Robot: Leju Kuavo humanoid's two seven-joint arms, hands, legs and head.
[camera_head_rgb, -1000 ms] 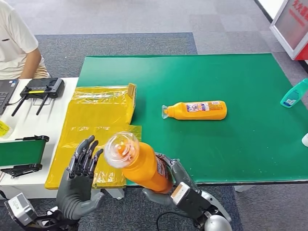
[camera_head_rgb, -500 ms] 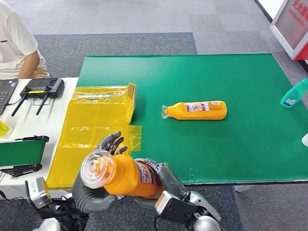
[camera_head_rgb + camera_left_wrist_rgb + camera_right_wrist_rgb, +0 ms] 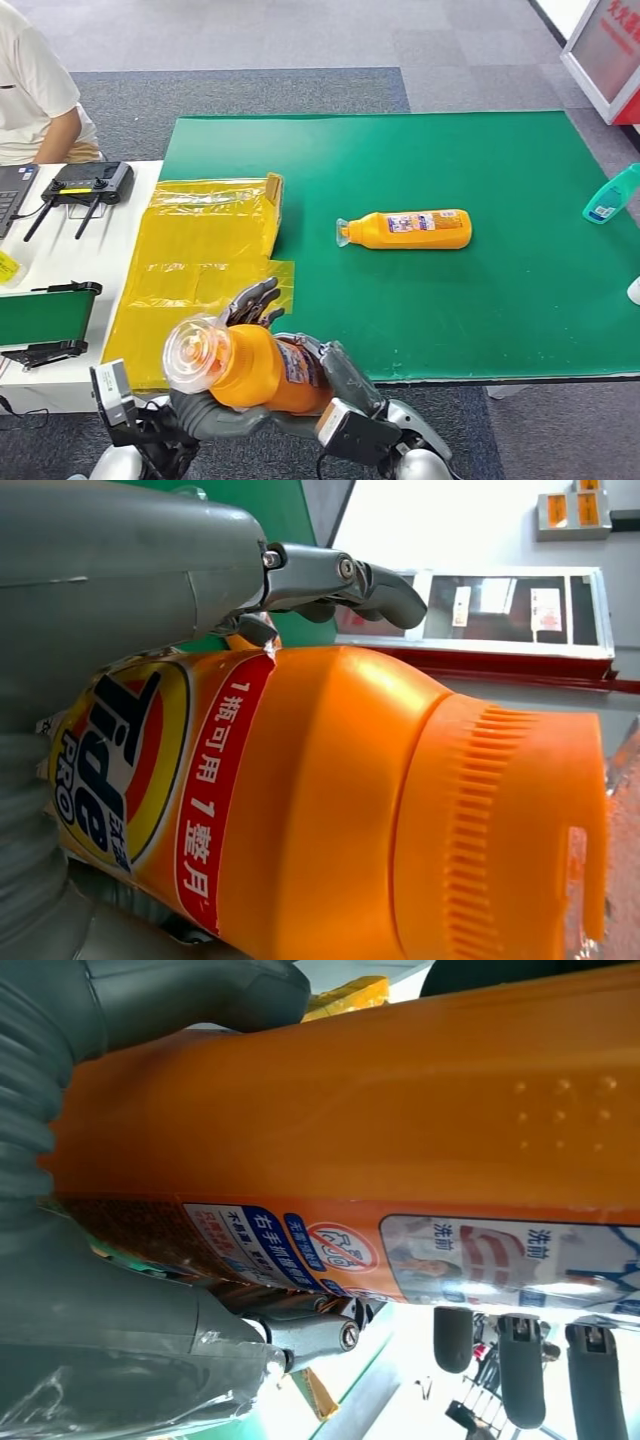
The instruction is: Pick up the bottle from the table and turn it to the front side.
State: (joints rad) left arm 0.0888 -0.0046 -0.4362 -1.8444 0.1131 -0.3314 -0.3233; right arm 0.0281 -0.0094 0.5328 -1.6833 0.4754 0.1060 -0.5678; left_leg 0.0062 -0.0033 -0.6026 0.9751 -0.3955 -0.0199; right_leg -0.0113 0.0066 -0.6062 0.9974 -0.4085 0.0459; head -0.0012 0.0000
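Off the near edge of the green tabletop (image 3: 528,300), both hands clasp the orange bottle (image 3: 260,367): left hand (image 3: 226,400) beneath, right hand (image 3: 332,375) round its base, fingers partly hidden. Farther, a second bottle (image 3: 411,229) lies amid open green.

Ahead of you the green table (image 3: 483,160) has broad bare stretches on either side of the second orange bottle (image 3: 407,229), which lies on its side mid-table. A teal bottle (image 3: 610,196) sits at the far right edge. Yellow bags (image 3: 196,250) (with a box (image 3: 275,200) at their far corner) cover the left side, beside the controller (image 3: 87,185).
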